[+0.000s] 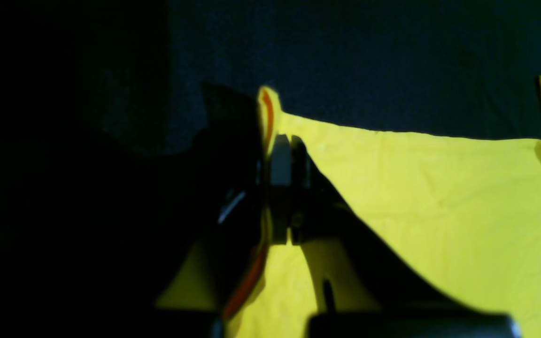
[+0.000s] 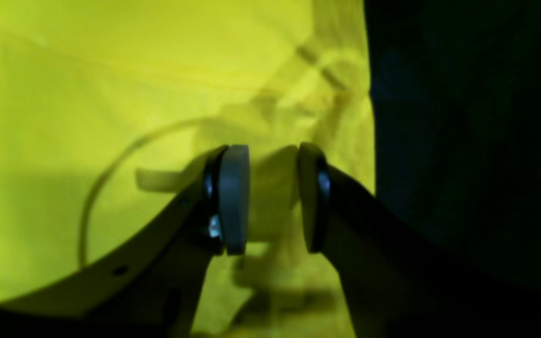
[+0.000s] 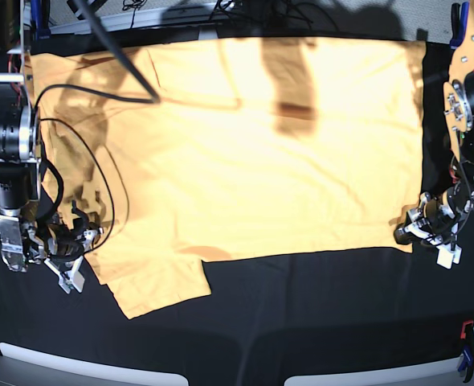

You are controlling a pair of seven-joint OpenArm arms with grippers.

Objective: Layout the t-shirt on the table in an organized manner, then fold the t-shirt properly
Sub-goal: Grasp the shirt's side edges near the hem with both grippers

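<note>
The light orange t-shirt (image 3: 261,145) lies spread out across the black table (image 3: 301,322), with one sleeve pointing toward the front left. My left gripper (image 3: 414,232) is at the shirt's front right corner. In the left wrist view it (image 1: 290,155) is shut on the yellow-looking cloth edge (image 1: 439,197), which stands up a little beside the pads. My right gripper (image 3: 67,273) is at the shirt's left edge by the sleeve. In the right wrist view it (image 2: 273,197) is open just above the cloth (image 2: 87,70), beside bare black table (image 2: 463,141).
A black cable (image 3: 100,92) runs over the shirt's far left part and loops down toward my right arm. A red clamp (image 3: 464,330) and a blue clamp (image 3: 457,16) sit at the right table edge. Black cloth (image 1: 369,56) lies past the shirt's hem.
</note>
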